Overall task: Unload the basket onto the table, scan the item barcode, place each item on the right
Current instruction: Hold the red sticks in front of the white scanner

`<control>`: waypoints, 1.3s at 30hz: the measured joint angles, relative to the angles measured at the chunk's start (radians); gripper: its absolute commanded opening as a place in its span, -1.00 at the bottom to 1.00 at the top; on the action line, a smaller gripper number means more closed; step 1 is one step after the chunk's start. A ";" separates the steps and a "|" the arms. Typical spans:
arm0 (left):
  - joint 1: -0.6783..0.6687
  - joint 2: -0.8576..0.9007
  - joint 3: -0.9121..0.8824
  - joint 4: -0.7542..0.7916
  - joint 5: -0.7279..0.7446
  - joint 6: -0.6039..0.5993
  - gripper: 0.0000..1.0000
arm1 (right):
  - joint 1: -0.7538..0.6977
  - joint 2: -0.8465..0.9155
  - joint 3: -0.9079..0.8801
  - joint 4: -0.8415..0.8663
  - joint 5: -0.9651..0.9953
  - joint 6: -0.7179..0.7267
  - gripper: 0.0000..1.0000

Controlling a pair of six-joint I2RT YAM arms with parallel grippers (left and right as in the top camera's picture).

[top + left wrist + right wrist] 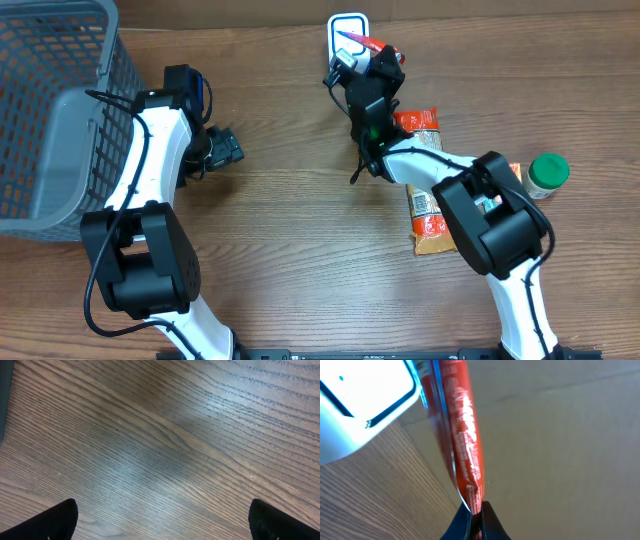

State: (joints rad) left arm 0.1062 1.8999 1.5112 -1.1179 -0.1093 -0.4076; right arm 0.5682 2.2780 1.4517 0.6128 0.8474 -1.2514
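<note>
A red packet is pinched by its edge in my right gripper at the table's far edge. It is held up against the white barcode scanner. In the right wrist view the red packet rises edge-on from my shut right gripper, with the scanner just to its left. No barcode shows in these views. My left gripper hovers over bare table near the basket. In the left wrist view the left gripper stands wide open with only wood grain between its fingertips.
A grey mesh basket fills the far left. An orange snack bag lies under the right arm, and a green-lidded jar stands at the right. Cardboard backs the table's far edge.
</note>
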 measured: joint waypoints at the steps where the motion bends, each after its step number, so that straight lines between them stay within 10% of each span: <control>1: 0.000 0.000 0.000 0.000 0.000 0.000 1.00 | 0.000 0.014 0.006 0.013 0.000 -0.012 -0.93; 13: 0.000 0.000 0.000 0.000 0.000 0.000 0.99 | -0.025 0.151 0.280 -0.031 0.035 -0.061 -0.93; 39: 0.000 0.000 0.000 0.000 0.000 0.000 0.99 | -0.018 0.183 0.290 -0.274 0.043 0.006 -0.93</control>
State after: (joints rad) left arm 0.1062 1.8999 1.5112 -1.1179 -0.1097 -0.4076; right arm 0.5503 2.4611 1.7412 0.3393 0.8906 -1.2449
